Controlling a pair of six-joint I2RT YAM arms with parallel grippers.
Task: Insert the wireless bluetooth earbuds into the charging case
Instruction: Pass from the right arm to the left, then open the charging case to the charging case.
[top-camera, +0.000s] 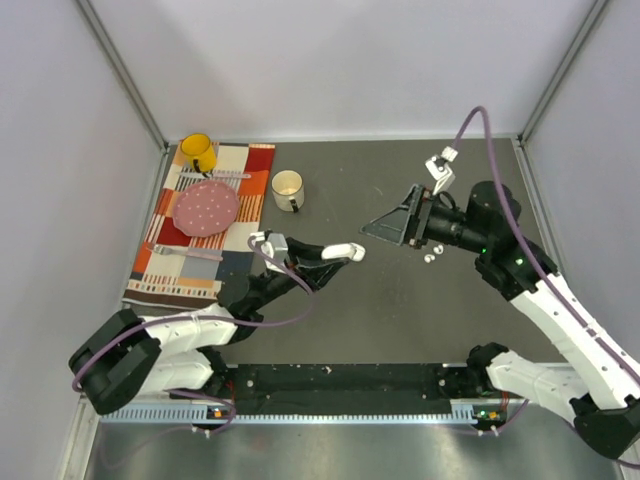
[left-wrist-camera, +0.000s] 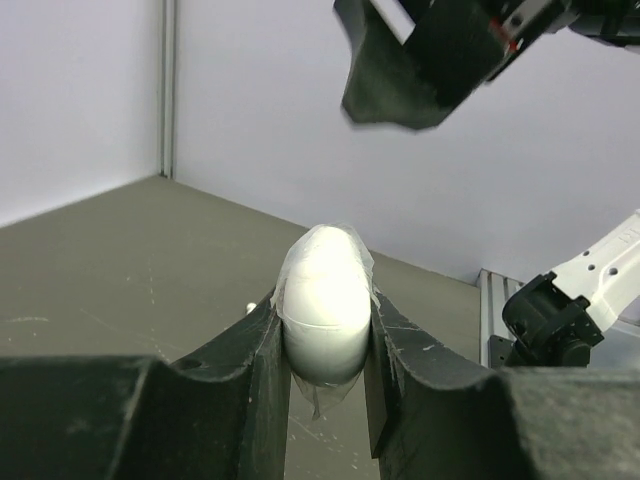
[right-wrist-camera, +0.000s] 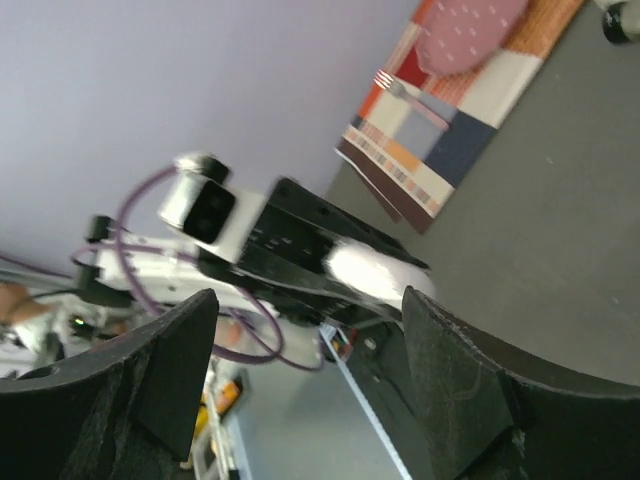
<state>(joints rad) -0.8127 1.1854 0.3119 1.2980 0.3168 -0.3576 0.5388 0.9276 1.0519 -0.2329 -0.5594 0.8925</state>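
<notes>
My left gripper (top-camera: 335, 252) is shut on a white pebble-like charging case (top-camera: 352, 249) and holds it above the table's middle. In the left wrist view the case (left-wrist-camera: 322, 290) stands closed between the two fingers, with a shred of clear film hanging under it. My right gripper (top-camera: 385, 225) is open and empty, raised just right of the case and pointing at it; its fingers (left-wrist-camera: 400, 90) loom above the case. Two tiny white earbuds (top-camera: 428, 258) lie on the table under the right wrist. A small white bit (left-wrist-camera: 250, 307) shows on the table past the left finger.
A patchwork placemat (top-camera: 200, 262) at the back left holds a pink plate (top-camera: 207, 207), a yellow mug (top-camera: 198, 152) and a fork (top-camera: 205, 253). A white mug (top-camera: 288, 189) stands beside the mat. The right wrist view shows the blurred case (right-wrist-camera: 375, 275) and the mat (right-wrist-camera: 450, 150).
</notes>
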